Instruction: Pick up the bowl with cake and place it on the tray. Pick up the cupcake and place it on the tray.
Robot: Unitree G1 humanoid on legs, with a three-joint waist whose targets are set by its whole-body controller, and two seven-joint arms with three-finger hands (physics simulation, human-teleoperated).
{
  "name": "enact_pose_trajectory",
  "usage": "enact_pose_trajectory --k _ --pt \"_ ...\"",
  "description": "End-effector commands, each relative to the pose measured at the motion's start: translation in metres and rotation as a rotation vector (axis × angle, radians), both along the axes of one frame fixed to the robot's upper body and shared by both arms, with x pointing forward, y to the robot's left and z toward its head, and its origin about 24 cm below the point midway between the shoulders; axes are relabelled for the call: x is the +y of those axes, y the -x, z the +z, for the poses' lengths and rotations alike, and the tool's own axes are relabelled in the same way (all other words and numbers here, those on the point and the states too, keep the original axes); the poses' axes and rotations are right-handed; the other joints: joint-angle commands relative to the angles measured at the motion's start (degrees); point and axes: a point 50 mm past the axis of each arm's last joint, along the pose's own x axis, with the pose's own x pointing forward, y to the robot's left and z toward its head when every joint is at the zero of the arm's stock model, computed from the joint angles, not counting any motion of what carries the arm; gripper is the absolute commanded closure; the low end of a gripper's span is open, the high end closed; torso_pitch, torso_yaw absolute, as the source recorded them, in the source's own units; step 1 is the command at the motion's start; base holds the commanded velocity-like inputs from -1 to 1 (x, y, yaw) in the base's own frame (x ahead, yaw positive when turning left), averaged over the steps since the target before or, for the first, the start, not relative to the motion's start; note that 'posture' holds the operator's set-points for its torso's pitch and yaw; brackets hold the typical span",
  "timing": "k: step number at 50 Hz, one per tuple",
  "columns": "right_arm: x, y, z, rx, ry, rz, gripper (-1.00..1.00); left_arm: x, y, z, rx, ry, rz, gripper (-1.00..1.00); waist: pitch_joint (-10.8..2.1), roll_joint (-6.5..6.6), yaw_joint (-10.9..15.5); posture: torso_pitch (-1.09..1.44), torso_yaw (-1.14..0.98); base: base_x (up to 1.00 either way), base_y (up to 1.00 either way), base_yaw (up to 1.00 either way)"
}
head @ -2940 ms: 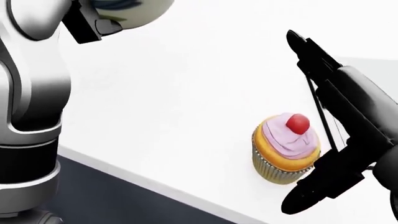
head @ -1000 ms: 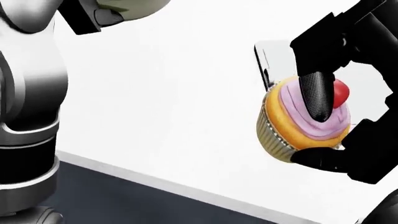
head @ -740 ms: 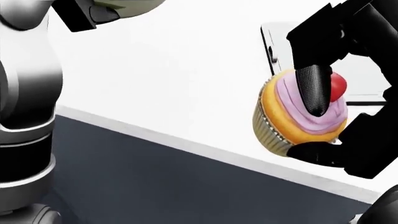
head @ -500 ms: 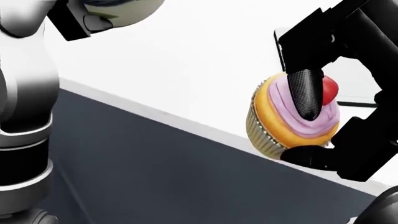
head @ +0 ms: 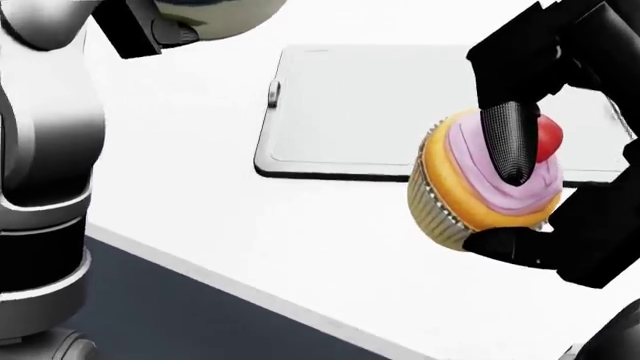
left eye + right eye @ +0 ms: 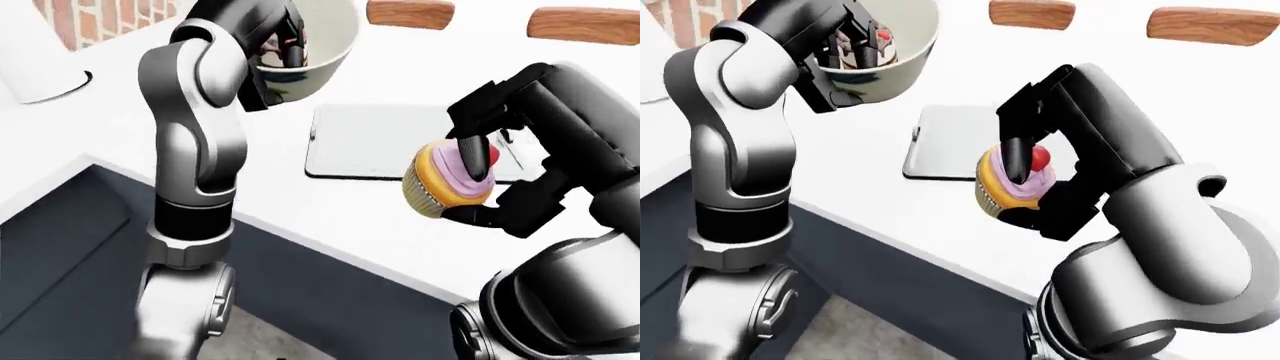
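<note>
A cupcake [image 5: 470, 187] with purple frosting and a red cherry hangs above the white counter, with my right hand [image 5: 508, 204] shut on it. One black finger [image 5: 510, 146] lies over the frosting and another presses under the base. The flat white tray [image 5: 380, 105] lies just beyond the cupcake, up and to its left in the head view. High at the top left of the right-eye view, my left hand [image 6: 855, 46] is shut on the rim of the cream bowl [image 6: 902, 52]. A cake slice [image 6: 868, 39] shows inside the bowl.
The white counter [image 5: 200, 217] ends in an edge running diagonally, with a dark cabinet face [image 6: 70, 247] below it. Two wooden pieces [image 6: 410, 13] lie at the top of the left-eye view. A brick wall [image 6: 100, 15] and a white cylinder [image 6: 35, 60] are at the top left.
The cupcake has been lifted off the counter into my right hand. The whole view has shifted, and the tray now shows almost fully behind the cupcake.
</note>
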Motion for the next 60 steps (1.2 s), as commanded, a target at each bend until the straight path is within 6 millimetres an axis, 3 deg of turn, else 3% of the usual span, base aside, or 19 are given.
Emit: enact_pose_trajectory --k 1,2,7,8,9,10,11,12,13,15,16,17,20,33,46,60 --pt "0.0 0.002 0.005 -0.03 0.0 -0.012 1.0 0.011 0.017 0.031 -0.18 0.034 0.047 1.0 -1.93 0.68 -0.8 0.0 0.0 0.0 0.0 -0.81" --pt "-0.001 0.002 0.007 -0.036 -0.003 -0.02 1.0 0.011 0.018 0.032 -0.182 0.034 0.047 1.0 -2.18 -0.28 -0.3 0.0 0.0 0.0 0.0 -1.0" --pt "-0.001 0.003 0.008 -0.04 -0.004 -0.022 1.0 0.012 0.019 0.035 -0.188 0.035 0.048 1.0 -2.25 1.84 -1.3 0.0 0.0 -0.03 0.0 -1.0" --pt "-0.001 0.003 0.008 -0.039 -0.004 -0.021 1.0 0.012 0.019 0.035 -0.189 0.034 0.049 1.0 -2.66 2.96 -1.3 0.0 0.0 -0.02 0.0 -1.0" --pt "-0.001 0.003 0.008 -0.04 -0.004 -0.019 1.0 0.012 0.019 0.036 -0.19 0.035 0.049 1.0 -3.29 4.94 -0.7 0.0 0.0 -0.03 0.0 -1.0" --pt "-0.001 0.003 0.01 -0.046 -0.002 -0.017 1.0 0.012 0.019 0.037 -0.191 0.035 0.049 1.0 -3.51 7.91 1.9 0.0 0.0 -0.03 0.0 -0.36" --pt "0.0 0.003 0.01 -0.045 0.008 -0.015 1.0 0.012 0.019 0.037 -0.191 0.035 0.049 1.0 -1.55 3.83 0.9 0.0 0.0 0.0 0.0 0.0" --pt "0.001 0.003 0.009 -0.045 0.013 -0.011 1.0 0.012 0.02 0.038 -0.191 0.035 0.049 1.0 -1.92 4.52 0.1 0.0 0.0 0.0 0.0 0.0" --pt "0.001 0.003 0.01 -0.045 0.014 -0.009 1.0 0.012 0.02 0.038 -0.192 0.035 0.049 1.0 -3.49 4.49 -0.9 0.0 0.0 0.0 0.0 0.0" --pt "0.002 0.004 0.011 -0.047 0.014 -0.003 1.0 0.014 0.02 0.039 -0.193 0.035 0.051 1.0 -3.34 1.78 0.5 0.0 0.0 0.0 0.0 0.0" --pt "0.002 0.004 0.013 -0.05 0.015 -0.002 1.0 0.014 0.021 0.04 -0.194 0.035 0.053 1.0 -2.41 1.0 1.3 0.0 0.0 0.0 0.0 0.0" --pt "0.003 0.004 0.013 -0.051 0.015 -0.001 1.0 0.015 0.021 0.04 -0.194 0.036 0.053 1.0 -1.26 2.32 0.4 0.0 0.0 0.0 0.0 0.0" --pt "0.004 0.003 0.014 -0.053 0.014 0.004 1.0 0.017 0.021 0.04 -0.196 0.037 0.057 1.0 -1.84 2.47 0.3 0.0 0.0 0.0 0.0 0.0" --pt "0.006 0.001 0.023 -0.06 0.02 0.012 1.0 0.019 0.021 0.04 -0.194 0.038 0.059 1.0 -1.82 1.98 0.3 0.0 0.0 0.0 0.0 0.0" --pt "0.004 -0.008 0.051 -0.072 0.04 -0.005 1.0 0.012 0.008 0.033 -0.178 0.031 0.04 1.0 -2.14 2.13 0.5 0.0 0.0 0.0 0.0 0.0" --pt "0.001 -0.041 0.076 -0.071 0.071 -0.044 1.0 0.008 -0.001 0.017 -0.158 0.019 0.03 1.0 -2.18 2.19 0.1 0.0 0.0 0.0 0.0 0.0"
